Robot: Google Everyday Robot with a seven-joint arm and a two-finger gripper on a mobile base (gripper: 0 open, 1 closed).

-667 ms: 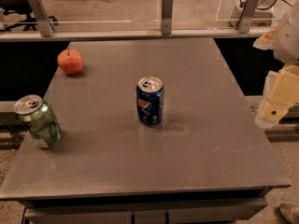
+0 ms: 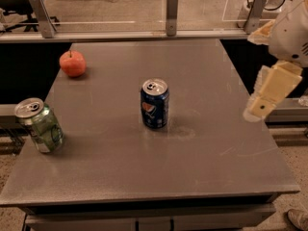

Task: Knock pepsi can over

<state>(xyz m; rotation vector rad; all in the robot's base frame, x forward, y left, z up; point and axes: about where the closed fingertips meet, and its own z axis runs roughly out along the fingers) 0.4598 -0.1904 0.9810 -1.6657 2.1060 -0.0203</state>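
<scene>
The pepsi can (image 2: 155,103), dark blue with a red-white-blue logo and silver top, stands upright near the middle of the grey table (image 2: 202,153). My gripper (image 2: 262,105), cream-coloured, hangs at the table's right edge, well to the right of the can and apart from it. It holds nothing that I can see.
A green can (image 2: 39,125) stands upright near the table's left edge. A red apple (image 2: 72,63) lies at the back left. A rail with metal posts (image 2: 172,12) runs behind the table. The table's right edge is just under the gripper.
The gripper has shifted slightly left toward the table's right edge. The pepsi can, green can and apple have not moved.
</scene>
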